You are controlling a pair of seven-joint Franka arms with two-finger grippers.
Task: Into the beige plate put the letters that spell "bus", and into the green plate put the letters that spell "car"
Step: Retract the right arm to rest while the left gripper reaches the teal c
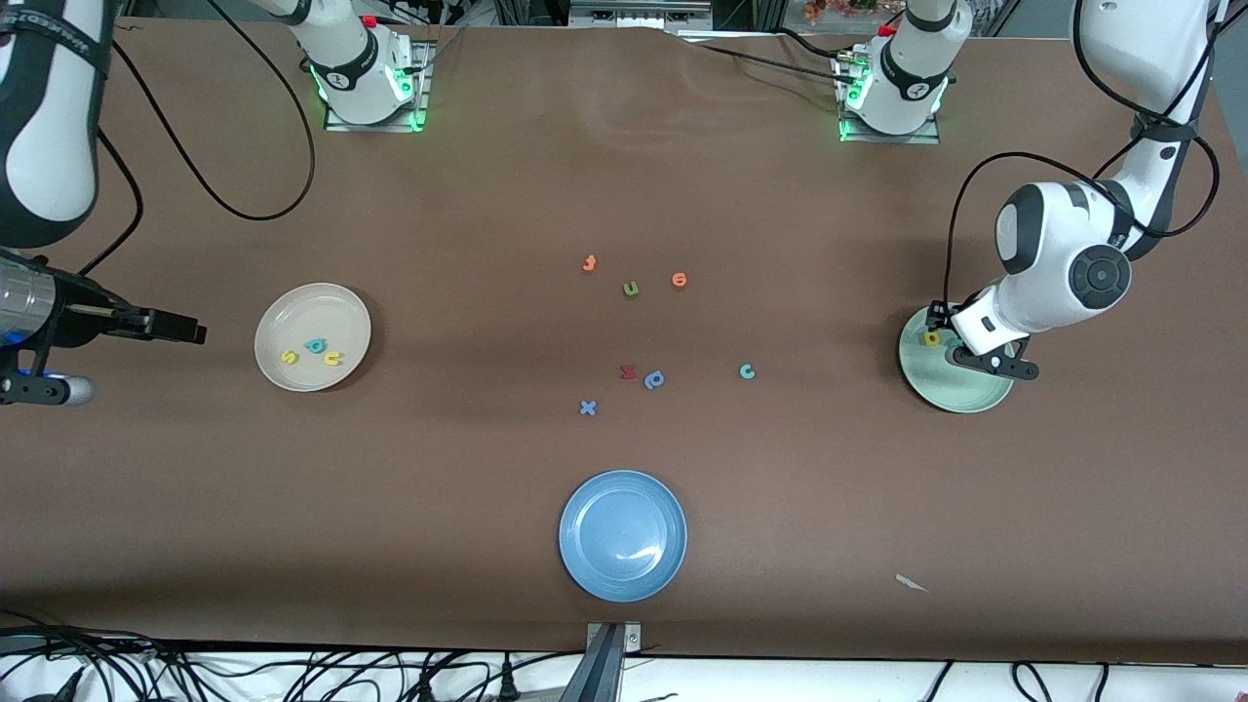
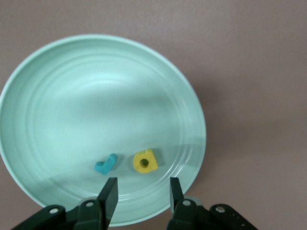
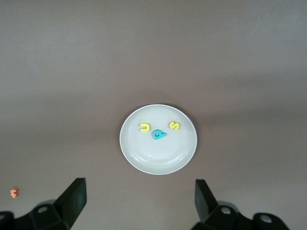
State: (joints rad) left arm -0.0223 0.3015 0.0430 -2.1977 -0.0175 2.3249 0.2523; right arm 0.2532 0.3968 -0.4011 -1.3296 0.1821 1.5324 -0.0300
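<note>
hovering left gripper (image 2: 141, 194) spread over green plate (image 2: 57, 76) rim, right gripper (image 3: 139, 201) spread, moving

Open tabletop (image 1: 829, 468) around teal c (image 1: 747, 371)

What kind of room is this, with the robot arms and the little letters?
Probably a robot lab or test bench. Two robot arms are bolted to a brown table, cables trail along its edges, and foam letters lie among the beige plate, the green plate and a blue plate, like a sorting exercise.
</note>
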